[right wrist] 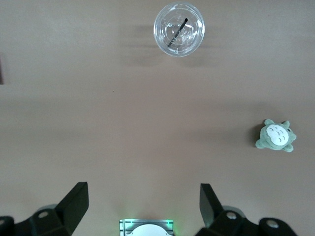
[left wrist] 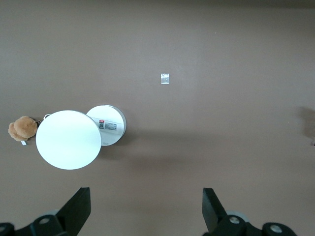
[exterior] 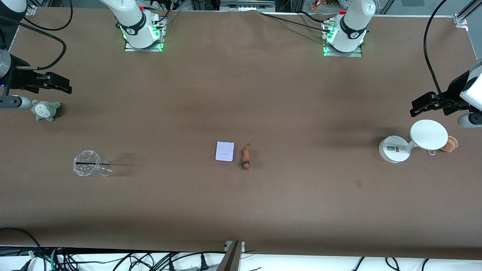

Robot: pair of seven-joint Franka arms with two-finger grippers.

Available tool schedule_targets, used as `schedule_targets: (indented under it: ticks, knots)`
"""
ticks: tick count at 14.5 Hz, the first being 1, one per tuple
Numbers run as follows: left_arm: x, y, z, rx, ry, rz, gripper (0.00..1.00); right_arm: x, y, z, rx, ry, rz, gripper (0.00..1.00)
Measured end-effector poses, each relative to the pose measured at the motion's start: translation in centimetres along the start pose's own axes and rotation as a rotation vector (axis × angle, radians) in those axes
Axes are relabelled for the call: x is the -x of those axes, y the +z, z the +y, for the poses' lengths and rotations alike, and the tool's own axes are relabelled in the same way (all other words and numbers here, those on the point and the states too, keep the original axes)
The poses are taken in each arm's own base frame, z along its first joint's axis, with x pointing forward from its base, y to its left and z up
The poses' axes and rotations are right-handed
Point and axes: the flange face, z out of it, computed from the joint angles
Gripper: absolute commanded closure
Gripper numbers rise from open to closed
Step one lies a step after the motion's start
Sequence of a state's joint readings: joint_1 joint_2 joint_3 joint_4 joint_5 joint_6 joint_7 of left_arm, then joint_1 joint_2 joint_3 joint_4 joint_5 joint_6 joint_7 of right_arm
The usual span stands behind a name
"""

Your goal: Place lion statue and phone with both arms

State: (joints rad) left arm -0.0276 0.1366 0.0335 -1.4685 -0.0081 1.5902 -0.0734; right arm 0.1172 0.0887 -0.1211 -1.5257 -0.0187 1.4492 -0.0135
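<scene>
Running across the front view from its nine o'clock edge to its three o'clock edge: the right gripper (exterior: 60,83) hangs in the air at the right arm's end of the table (exterior: 241,210), its two fingers spread wide apart with nothing between them, as the right wrist view confirms (right wrist: 142,206). Just beside it on the cloth sits a grey-green plush toy (exterior: 45,110), seen also from the right wrist (right wrist: 276,136). Between eight and nine o'clock in the front view stands a clear plastic cup (exterior: 87,163) with a dark straw across its lid, nearer to the front camera than the plush toy; the right wrist view shows it too (right wrist: 179,29). At the table's centre the phone (exterior: 224,151) lies flat, pale face up, and just beside it, toward the left arm's end and not touching, lies the lion statue (exterior: 246,157) on its side, its thin tail pointing to twelve o'clock. Toward three o'clock stands a white round-disc stand (exterior: 428,134) on its round base, also seen from the left wrist (left wrist: 68,139), with a light-brown plush bear (exterior: 450,144) touching its disc edge (left wrist: 22,129). The left gripper (exterior: 420,105) hovers over the table near this stand, fingers wide apart and empty (left wrist: 146,209). Both arms wait.
</scene>
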Motion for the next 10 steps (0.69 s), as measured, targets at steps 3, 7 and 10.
schedule_targets:
  ticks: [3,7,10]
  knots:
    - [-0.13,-0.31,0.12,0.001,-0.004,0.017,0.00,0.00,0.00,0.00,0.000,0.000,0.000,0.00]
    - [-0.18,-0.84,0.17,0.003,-0.014,0.031,0.00,0.00,-0.02,0.02,0.000,0.000,0.000,0.00]
    - [-0.30,-0.41,0.85,0.003,-0.002,0.023,0.00,0.00,-0.02,0.02,0.000,0.000,0.000,0.00]
